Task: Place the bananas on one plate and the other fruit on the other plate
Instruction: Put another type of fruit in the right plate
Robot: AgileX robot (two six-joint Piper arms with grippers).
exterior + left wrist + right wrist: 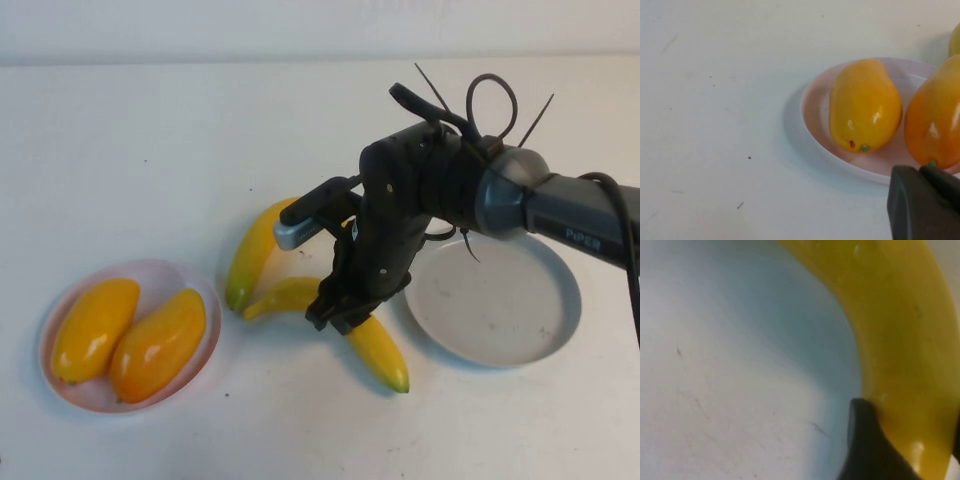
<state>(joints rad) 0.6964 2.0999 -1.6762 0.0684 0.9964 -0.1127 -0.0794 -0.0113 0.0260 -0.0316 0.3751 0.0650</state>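
Right hand [335, 312] straddling near banana [378, 350], left hand [925, 205] closed

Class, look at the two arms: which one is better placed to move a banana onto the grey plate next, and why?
The right. The right gripper is down on the nearer banana, beside the grey plate. The left gripper hangs shut by the pink plate.

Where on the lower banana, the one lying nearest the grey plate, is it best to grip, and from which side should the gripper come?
Probably at its middle, from above, with the fingers across its narrow width. The lower banana lies flat on the table, slender and curved, so its top and sides are free. The right gripper is already down over that part, one finger against the peel. The left gripper stays shut beside the pink plate.
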